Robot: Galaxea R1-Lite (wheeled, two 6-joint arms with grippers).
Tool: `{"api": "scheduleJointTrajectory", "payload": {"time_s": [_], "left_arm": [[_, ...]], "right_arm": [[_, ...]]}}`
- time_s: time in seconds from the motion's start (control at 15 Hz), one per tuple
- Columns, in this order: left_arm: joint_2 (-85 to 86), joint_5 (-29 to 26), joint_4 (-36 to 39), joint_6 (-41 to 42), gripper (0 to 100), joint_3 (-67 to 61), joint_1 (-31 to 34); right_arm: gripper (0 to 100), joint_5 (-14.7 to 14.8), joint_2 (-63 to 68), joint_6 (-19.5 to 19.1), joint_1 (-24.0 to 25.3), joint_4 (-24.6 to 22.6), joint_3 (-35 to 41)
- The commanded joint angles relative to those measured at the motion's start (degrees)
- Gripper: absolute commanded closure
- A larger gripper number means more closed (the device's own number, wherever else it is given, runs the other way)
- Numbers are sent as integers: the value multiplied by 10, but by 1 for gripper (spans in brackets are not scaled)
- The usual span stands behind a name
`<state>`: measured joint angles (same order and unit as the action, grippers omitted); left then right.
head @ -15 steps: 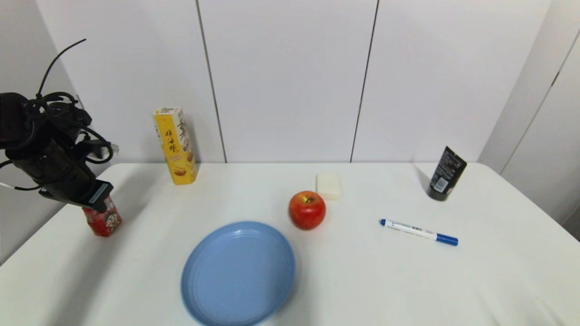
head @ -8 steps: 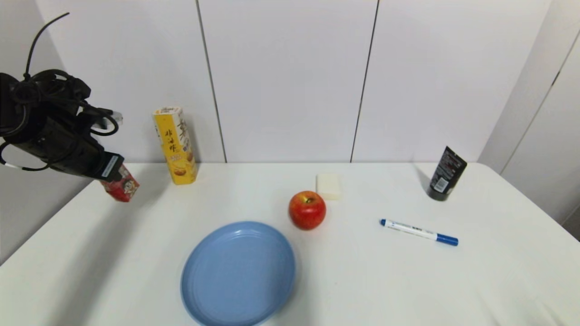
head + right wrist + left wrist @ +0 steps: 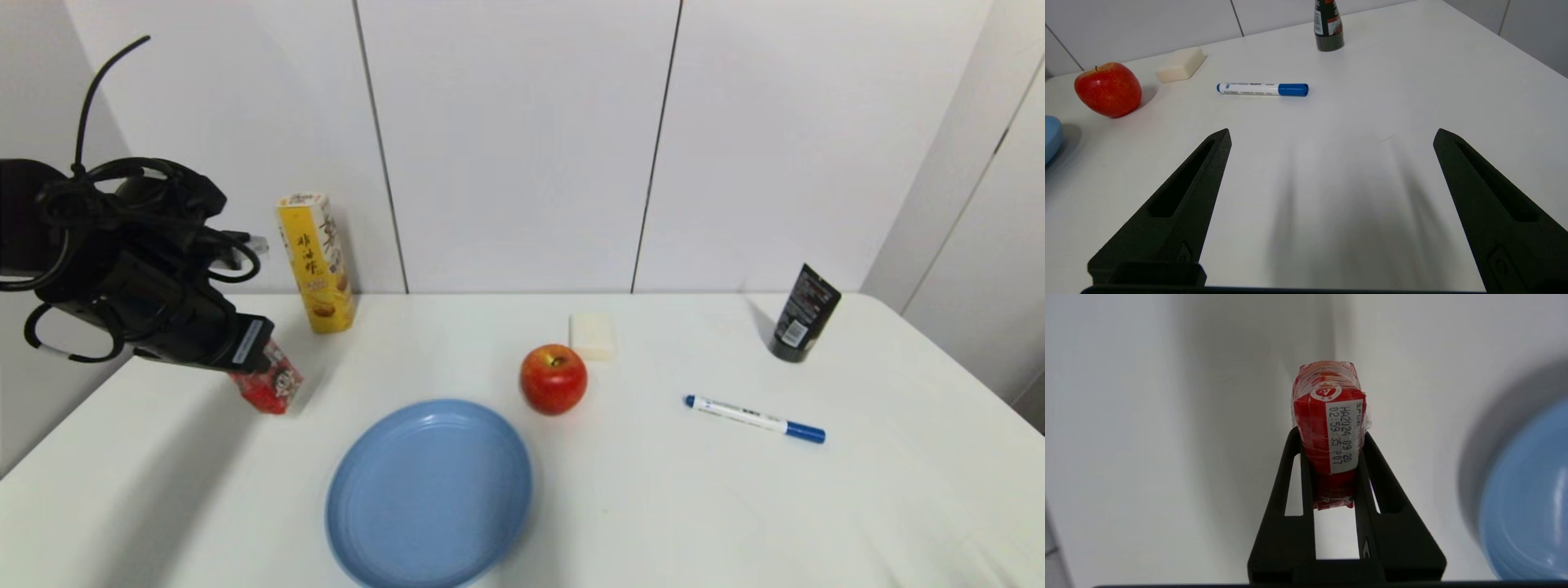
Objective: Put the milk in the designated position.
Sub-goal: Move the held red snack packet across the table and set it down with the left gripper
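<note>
One second on, your left gripper (image 3: 263, 369), jaws clenched on the milk (image 3: 268, 384), has carried it off the desk's (image 3: 653, 490) left edge toward the blue plate (image 3: 429, 490); right gripper (image 3: 1331, 139) idles, jaws released.

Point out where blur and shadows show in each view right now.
Left wrist view: the blue plate is smeared and out of focus, while the milk in the left gripper is sharp. Head view: soft shadow falls beside the apple and behind the black tube. Right wrist view: the open right gripper casts two faint streaks on the table.
</note>
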<state>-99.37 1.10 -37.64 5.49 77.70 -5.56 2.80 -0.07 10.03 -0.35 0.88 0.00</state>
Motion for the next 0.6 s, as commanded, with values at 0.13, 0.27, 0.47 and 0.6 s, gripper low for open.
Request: {"api": "scheduleJointTrajectory", "payload": {"time_s": [0.13,0.27,0.47,0.6], "left_arm": [[29,0,-54,-32,100,-21,-65],[30,2,-78,-53,100,-22,-87],[31,4,-96,-60,100,-23,-103],[31,7,-110,-61,100,-25,-109]], "right_arm": [[0,0,1,1,0,0,1],[0,0,1,1,0,0,1],[0,0,1,1,0,0,1],[0,0,1,1,0,0,1]]}}
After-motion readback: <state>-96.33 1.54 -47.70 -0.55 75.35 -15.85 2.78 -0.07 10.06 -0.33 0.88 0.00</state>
